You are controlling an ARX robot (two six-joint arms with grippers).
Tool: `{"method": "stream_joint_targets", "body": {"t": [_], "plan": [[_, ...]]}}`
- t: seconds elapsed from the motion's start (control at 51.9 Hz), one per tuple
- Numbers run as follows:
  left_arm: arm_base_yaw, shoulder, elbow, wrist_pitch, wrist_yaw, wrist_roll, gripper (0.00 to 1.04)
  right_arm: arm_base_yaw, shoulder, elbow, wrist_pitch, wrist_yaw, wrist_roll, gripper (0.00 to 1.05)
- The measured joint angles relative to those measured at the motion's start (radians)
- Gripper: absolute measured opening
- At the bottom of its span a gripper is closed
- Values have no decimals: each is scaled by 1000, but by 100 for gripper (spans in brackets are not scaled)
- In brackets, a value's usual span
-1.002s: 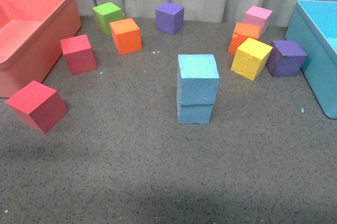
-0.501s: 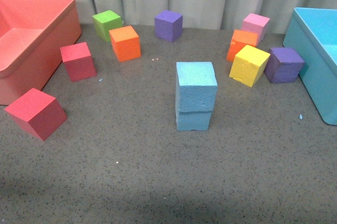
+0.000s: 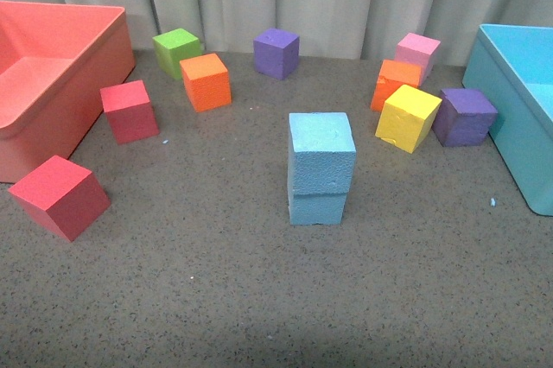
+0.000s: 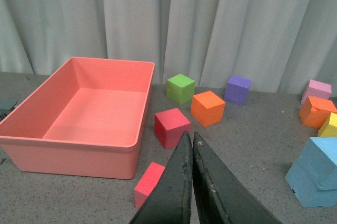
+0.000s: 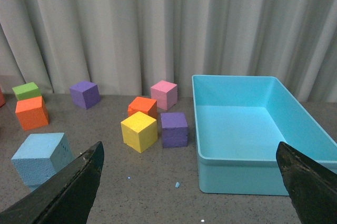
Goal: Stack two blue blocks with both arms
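Two blue blocks stand stacked in the middle of the table: the upper blue block [image 3: 321, 151] rests on the lower blue block [image 3: 317, 206], turned slightly off it. The stack also shows at the edge of the left wrist view [image 4: 316, 175] and in the right wrist view [image 5: 42, 158]. No arm appears in the front view. My left gripper [image 4: 188, 142] is shut with nothing between its jaws, well away from the stack. My right gripper [image 5: 189, 161] stands wide open and empty, pointing forward toward the turquoise bin.
A salmon bin [image 3: 52, 83] sits at the left and a turquoise bin [image 3: 518, 117] at the right. Two red cubes [image 3: 130, 111] [image 3: 59, 196], an orange cube [image 3: 206, 81], green [image 3: 177, 48], purple [image 3: 276, 51], yellow [image 3: 408, 117], pink [image 3: 417, 48] and other cubes ring the stack. A curtain closes the back.
The stacked blue blocks and all cubes keep their places; only the front camera's view has shifted slightly. No arm comes into the front view.
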Motion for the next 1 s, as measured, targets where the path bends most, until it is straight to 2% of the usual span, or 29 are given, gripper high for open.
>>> {"method": "stream_joint_targets", "body": {"t": [0.54,0.617,0.694,0.81,0.906,1.002], "plan": [[0,-183,0,-182,0,0,4,0,0,0,0,0,0,95],[0,-298,0,-331,2,0,4,0,0,0,0,0,0,95],[0,-344,0,-351,2,-1,4,0,0,0,0,0,0,95],[0,-349,0,-355,2,0,21,0,0,0,0,0,0,95],[0,-350,0,-356,2,0,46,0,0,0,0,0,0,95],[0,-350,0,-356,2,0,63,0,0,0,0,0,0,95]]}}
